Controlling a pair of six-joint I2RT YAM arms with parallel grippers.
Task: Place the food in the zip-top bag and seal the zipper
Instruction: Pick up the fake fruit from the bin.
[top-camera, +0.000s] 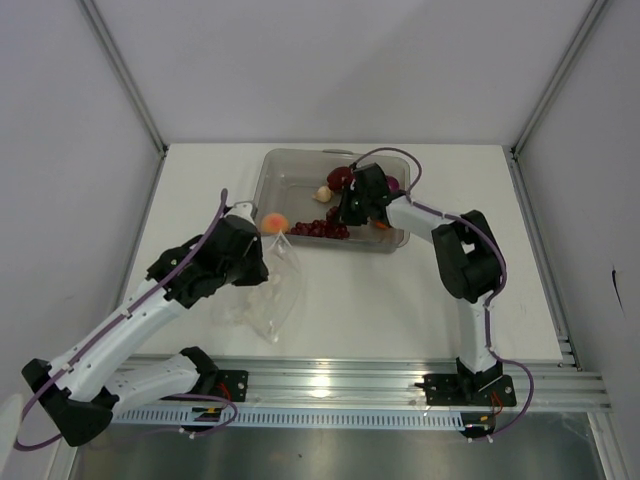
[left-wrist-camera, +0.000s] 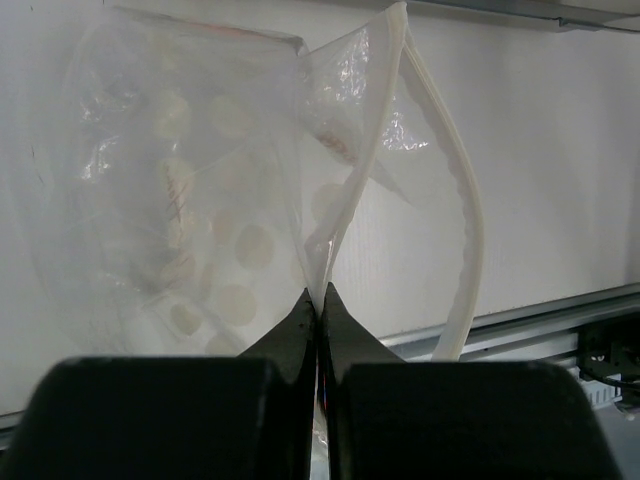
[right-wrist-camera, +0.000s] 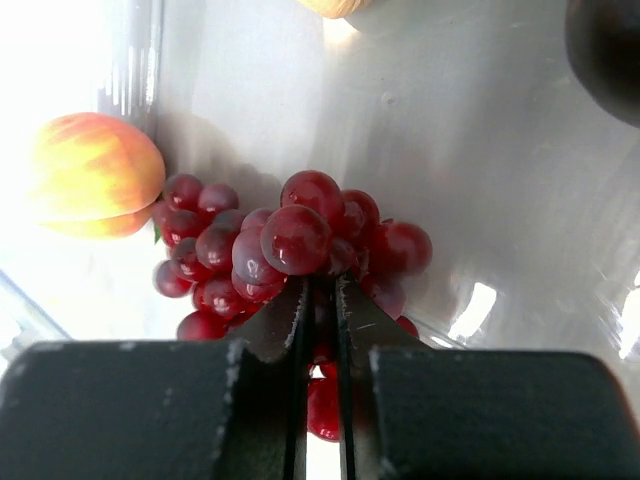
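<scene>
The clear zip-top bag (top-camera: 262, 290) hangs over the table in front of the tray. My left gripper (left-wrist-camera: 320, 295) is shut on one lip of its mouth, and the pale zipper (left-wrist-camera: 465, 220) strip bows away so the mouth gapes. Inside the grey tray (top-camera: 290, 175), my right gripper (right-wrist-camera: 320, 285) is shut on the dark red grape bunch (right-wrist-camera: 290, 235), with the grapes bulging past its fingertips. A pink-yellow peach (top-camera: 274, 222) sits by the tray's near left corner, just inside its wall. A beige bulb (top-camera: 323, 193) and a dark red fruit (top-camera: 340, 178) rest in the tray.
A purple ball (top-camera: 393, 183) and a sliver of orange (top-camera: 381, 225) show beside the right arm in the tray. An aluminium rail (top-camera: 330, 385) runs along the table's near edge. White walls enclose the table on three sides.
</scene>
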